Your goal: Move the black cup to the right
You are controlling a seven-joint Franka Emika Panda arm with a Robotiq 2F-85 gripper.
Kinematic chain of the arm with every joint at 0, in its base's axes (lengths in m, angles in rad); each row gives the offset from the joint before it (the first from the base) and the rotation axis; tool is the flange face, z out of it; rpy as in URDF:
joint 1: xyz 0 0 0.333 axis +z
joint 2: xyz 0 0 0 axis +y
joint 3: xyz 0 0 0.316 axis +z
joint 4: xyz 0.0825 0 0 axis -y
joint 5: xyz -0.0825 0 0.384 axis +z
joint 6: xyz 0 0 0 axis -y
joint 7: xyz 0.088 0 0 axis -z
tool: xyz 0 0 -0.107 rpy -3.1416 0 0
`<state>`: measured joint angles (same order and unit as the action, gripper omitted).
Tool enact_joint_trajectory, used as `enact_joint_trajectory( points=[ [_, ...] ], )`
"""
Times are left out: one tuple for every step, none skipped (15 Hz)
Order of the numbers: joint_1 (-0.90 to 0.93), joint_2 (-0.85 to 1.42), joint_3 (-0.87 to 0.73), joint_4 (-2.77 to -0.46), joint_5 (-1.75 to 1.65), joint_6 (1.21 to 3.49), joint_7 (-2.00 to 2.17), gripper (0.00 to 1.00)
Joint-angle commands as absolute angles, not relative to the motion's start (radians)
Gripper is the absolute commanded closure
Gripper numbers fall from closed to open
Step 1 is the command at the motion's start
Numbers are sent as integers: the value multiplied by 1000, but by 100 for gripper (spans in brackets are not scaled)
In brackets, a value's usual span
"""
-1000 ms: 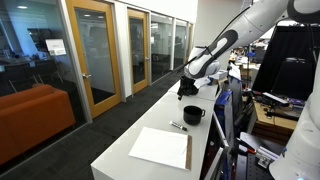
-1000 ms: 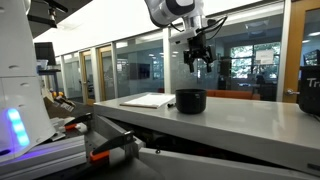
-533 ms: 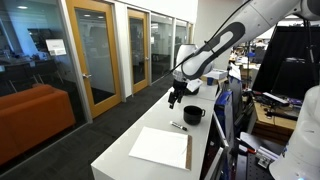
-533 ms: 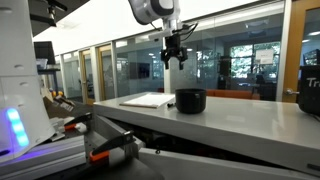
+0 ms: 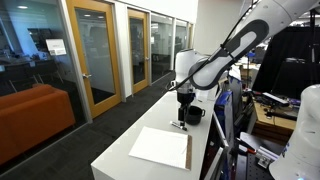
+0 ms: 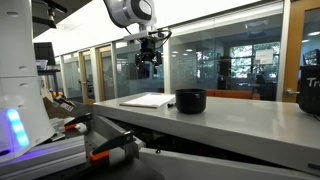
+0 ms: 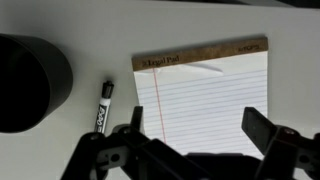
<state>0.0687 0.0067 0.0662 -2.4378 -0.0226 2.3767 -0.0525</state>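
The black cup point(image 5: 194, 114) is short, wide and matte black. It stands on the white table in both exterior views point(image 6: 190, 101) and shows at the left edge of the wrist view point(image 7: 30, 82). My gripper point(image 5: 184, 97) hangs open and empty in the air, above the white lined pad point(image 5: 163, 147). In the other exterior view the gripper point(image 6: 148, 67) is up and to the left of the cup. In the wrist view its open fingers point(image 7: 197, 126) frame the pad point(image 7: 210, 100).
A small dark marker pen point(image 7: 104, 104) lies between the cup and the pad, also seen in an exterior view point(image 5: 178, 126). The table point(image 5: 120, 160) is long and narrow with edges close on both sides. Another dark container point(image 6: 310, 102) stands at the far end.
My gripper has moved away from above the cup, along the table toward the pad. The cup, pen and pad have not moved.
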Motion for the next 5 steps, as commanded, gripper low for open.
enact_joint_trajectory(
  points=[
    [68,-62,67,-2509,-15,2370,-85,0],
    [69,-21,67,-2475,-20,2375,-67,0],
    [69,-33,66,-2490,-20,2375,-68,0],
    [69,-41,66,-2497,-20,2375,-69,0],
    [69,-47,66,-2500,-20,2375,-69,0]
  ],
)
